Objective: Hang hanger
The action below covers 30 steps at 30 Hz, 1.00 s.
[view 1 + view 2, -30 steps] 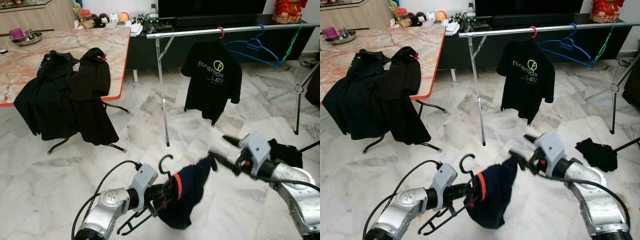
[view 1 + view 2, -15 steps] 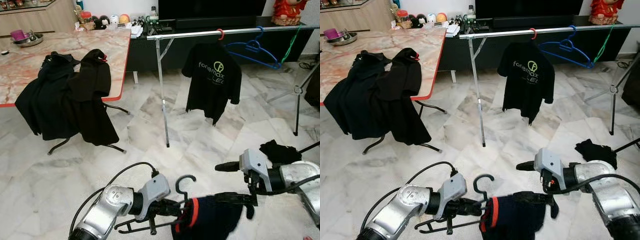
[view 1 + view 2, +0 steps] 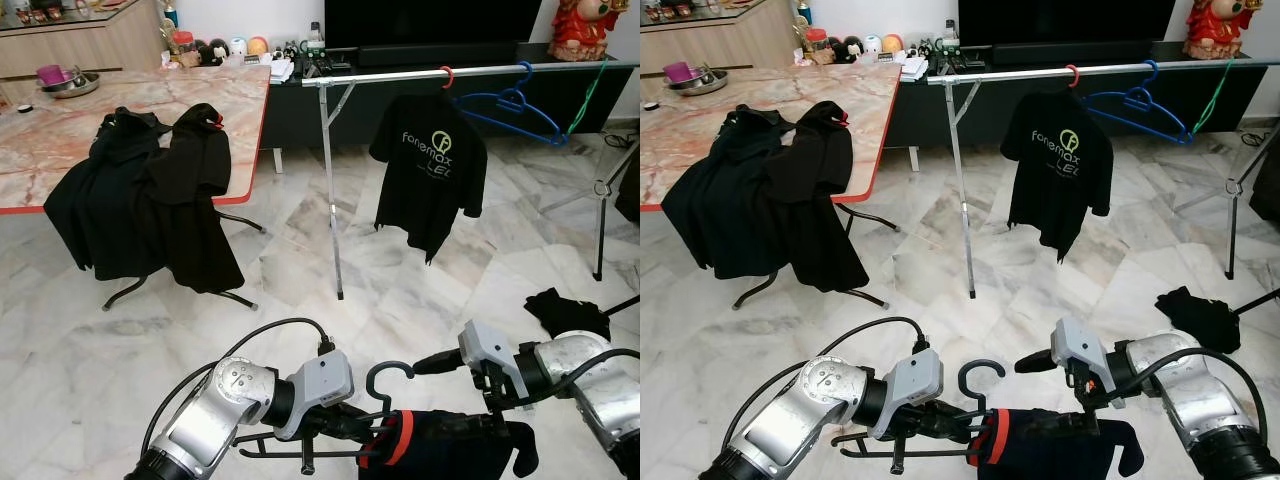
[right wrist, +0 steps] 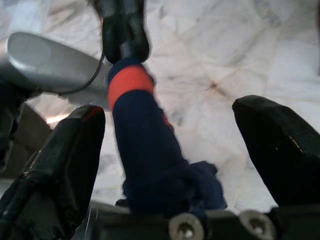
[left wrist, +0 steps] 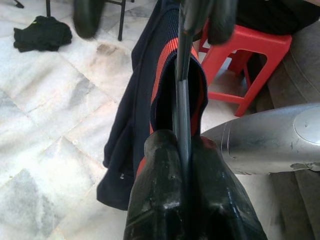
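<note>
The left gripper [image 3: 345, 428] is clamping the black hanger [image 3: 385, 378], its fingers [image 5: 165, 195] pinched tight on the wire, low at 6 o'clock in the head views. Over the last second the navy garment with the red collar [image 3: 440, 450] has swung from hanging bunched to hanging spread out, and the right gripper [image 4: 170, 150] has dropped from above to straddle it, fingers wide apart and gripping nothing. The shirt is seemingly being dressed onto the hanger, so hanging is not yet starting. The rail [image 3: 400, 72] with the black printed shirt [image 3: 430, 170] and blue hanger [image 3: 510, 100] is standing well away at 12 o'clock.
</note>
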Available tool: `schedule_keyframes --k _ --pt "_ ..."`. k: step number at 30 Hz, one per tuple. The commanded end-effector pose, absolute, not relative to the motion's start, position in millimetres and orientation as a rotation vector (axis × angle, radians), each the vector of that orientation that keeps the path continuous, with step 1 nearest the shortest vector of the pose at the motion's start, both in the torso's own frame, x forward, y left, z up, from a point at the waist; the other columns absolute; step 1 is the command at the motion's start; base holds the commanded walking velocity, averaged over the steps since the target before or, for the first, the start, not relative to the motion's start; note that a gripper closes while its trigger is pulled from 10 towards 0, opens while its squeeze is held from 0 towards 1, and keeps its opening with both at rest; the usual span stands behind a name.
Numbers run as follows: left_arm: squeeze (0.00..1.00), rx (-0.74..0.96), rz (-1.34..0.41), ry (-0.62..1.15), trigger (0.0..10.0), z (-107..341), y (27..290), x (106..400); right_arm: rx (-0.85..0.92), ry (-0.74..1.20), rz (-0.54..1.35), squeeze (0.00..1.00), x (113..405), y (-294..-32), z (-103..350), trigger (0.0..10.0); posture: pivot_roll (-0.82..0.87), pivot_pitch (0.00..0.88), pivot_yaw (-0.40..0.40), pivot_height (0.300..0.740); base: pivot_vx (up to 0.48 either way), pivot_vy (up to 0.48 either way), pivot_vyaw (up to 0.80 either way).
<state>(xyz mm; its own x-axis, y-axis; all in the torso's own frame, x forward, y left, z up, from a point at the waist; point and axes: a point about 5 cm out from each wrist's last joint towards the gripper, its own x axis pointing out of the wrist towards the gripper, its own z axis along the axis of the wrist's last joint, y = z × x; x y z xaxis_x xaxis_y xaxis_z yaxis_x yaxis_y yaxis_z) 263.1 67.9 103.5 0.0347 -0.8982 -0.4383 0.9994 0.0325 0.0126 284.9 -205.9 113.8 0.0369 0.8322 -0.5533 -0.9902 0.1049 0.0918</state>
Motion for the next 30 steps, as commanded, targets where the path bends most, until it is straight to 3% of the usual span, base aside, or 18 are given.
schedule_keyframes --k 1,12,13,30 --pt "0.0 0.37 -1.521 0.326 10.0 109 63 264 -0.398 0.56 1.444 0.0 283 -204 106 10.0 0.07 0.053 0.017 0.74 0.0 0.0 0.0" --pt "0.0 0.377 -1.512 0.327 10.0 111 61 266 -0.435 0.584 1.429 0.0 284 -195 89 10.0 0.08 0.076 0.016 0.74 0.0 0.0 0.0" --pt "0.0 0.378 -1.511 0.326 10.0 111 61 266 -0.434 0.584 1.427 0.0 285 -195 88 0.0 0.09 0.083 0.016 0.74 0.0 0.0 0.0" --pt "0.0 0.391 -1.5 0.335 10.0 111 63 269 -0.417 0.586 1.433 0.0 285 -193 85 0.0 0.1 0.1 0.023 0.74 0.0 0.0 0.0"
